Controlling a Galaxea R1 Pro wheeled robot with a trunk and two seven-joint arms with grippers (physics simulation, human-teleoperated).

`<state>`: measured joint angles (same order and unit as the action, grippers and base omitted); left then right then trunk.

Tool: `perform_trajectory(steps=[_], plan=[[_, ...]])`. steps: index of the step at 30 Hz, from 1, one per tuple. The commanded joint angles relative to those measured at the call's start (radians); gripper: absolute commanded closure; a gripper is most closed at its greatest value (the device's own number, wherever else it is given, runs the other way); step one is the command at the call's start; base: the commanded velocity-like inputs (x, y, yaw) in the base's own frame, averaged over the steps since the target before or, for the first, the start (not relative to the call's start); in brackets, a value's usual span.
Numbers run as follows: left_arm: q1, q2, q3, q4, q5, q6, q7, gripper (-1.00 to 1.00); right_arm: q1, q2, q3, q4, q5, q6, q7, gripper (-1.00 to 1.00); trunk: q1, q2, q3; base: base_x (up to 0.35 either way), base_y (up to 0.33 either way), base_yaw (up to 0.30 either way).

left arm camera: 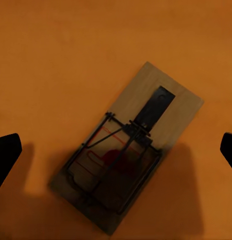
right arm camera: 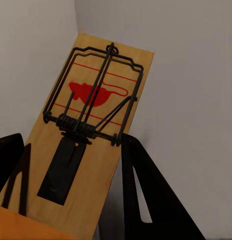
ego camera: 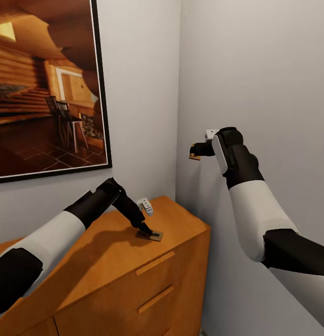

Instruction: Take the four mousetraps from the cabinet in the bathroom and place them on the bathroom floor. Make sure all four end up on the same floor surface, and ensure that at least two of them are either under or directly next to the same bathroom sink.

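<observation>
A flat tan wooden mousetrap with dark wire and a red mark [ego camera: 150,235] lies on the top of the low orange-brown wooden cabinet [ego camera: 110,261], near its front edge and towards its right end. The left gripper [ego camera: 148,231] is lowered onto it from above. In the left wrist view the trap [left arm camera: 128,147] is seen lying slantwise between two dark fingertips [left arm camera: 6,157] that stand wide apart on either side, touching nothing.

A second tan mousetrap [ego camera: 195,156] is held aloft by the right gripper [ego camera: 196,152], well above the cabinet and close to the grey wall on the right. In the right wrist view this board [right arm camera: 83,130] is clamped between the dark fingers [right arm camera: 146,200].

The step in hand is judged to be the grasp of the trap on the cabinet top. It would be done well if the wrist were turned so that the fingers close across the board's narrow width, on bare wood and clear of the wire, and if the tips were brought level with the thin board before closing.

Open room is limited: the corner walls stand close on the right and behind, and a large framed picture [ego camera: 45,88] hangs on the far wall. The near, left side is open for withdrawal.
</observation>
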<state>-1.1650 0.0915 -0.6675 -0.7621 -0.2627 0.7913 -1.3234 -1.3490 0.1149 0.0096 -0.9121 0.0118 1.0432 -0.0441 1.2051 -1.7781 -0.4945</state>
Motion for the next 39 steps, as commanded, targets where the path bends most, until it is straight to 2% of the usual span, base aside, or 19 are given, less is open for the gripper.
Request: perform_trajectory(steps=[1,21,39], plan=[[-0.001,0.001,-0.001,-0.002,-0.006,0.009,-0.007,-1.00,-0.001,0.000,0.001,-0.001,0.000,0.004,-0.004,1.00,0.004,-0.008,-0.004,0.000,0.000,0.000],[-0.001,0.001,-0.001,0.002,-0.005,0.005,-0.007,-1.00,-0.001,0.000,0.001,-0.001,0.000,0.004,-0.004,1.00,0.081,-0.148,-0.067,0.000,0.000,0.000],[-0.001,-0.001,0.000,0.009,-0.011,0.012,-0.006,-1.00,-0.001,0.000,0.001,-0.001,0.000,0.004,-0.004,1.00,0.081,-0.148,-0.067,0.000,0.000,0.000]])
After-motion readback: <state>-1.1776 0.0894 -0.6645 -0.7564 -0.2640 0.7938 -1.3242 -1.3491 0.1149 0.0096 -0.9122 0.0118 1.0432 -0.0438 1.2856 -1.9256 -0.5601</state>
